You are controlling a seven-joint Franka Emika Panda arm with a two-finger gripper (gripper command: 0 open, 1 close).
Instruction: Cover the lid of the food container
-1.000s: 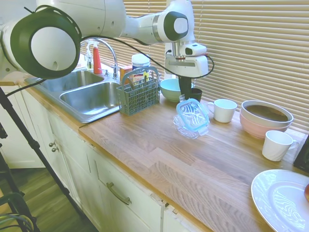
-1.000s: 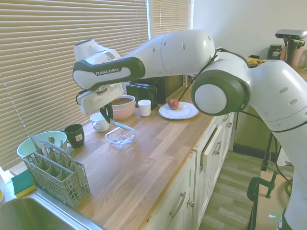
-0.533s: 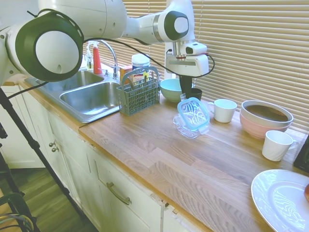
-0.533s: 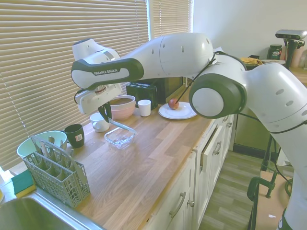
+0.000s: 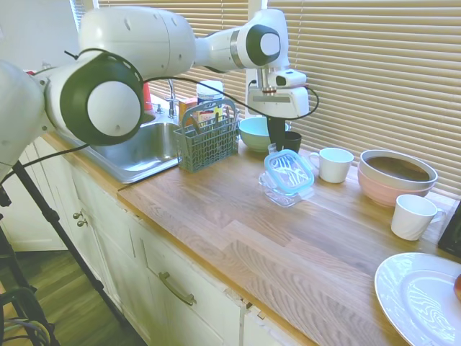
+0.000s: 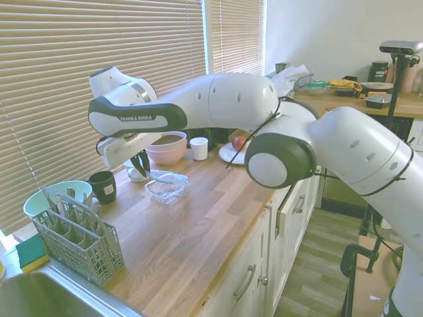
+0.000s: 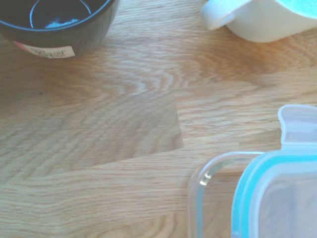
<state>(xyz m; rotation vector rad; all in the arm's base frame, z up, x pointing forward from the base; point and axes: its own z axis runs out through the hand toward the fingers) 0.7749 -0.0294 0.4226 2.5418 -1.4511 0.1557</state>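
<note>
- Wooden countertop (image 5: 238,238) ran from the lower right of the first exterior view up toward a steel sink (image 5: 140,148) at centre left, with closed blinds (image 5: 374,72) filling the background.
- The lid (image 5: 288,171), clear with a teal rim, sat at centre frame, tilted over the food container (image 5: 282,192), its far edge raised and its near edge low on the glass dish.
- In the wrist view the lid's teal corner (image 7: 277,193) overlapped the container's clear rim (image 7: 203,181), with 1 pale tab showing.
- The gripper (image 5: 276,146) pointed down from the arm, closed on the lid's raised far edge; in the second exterior view the gripper (image 6: 141,166) pinched that edge left of the dish (image 6: 165,187).
- Just behind the gripper stood a dark mug (image 5: 291,140) and a mint-green bowl (image 5: 253,132).
- A white mug (image 5: 333,164) stood to the right of the lid, near but apart.
- Further right sat a pink bowl (image 5: 392,186) and a white cup (image 5: 412,216).
- A grey cutlery basket (image 5: 207,140) stood left of the green bowl, beside the sink.
- A white plate (image 5: 421,299) filled the lower right corner.
</note>
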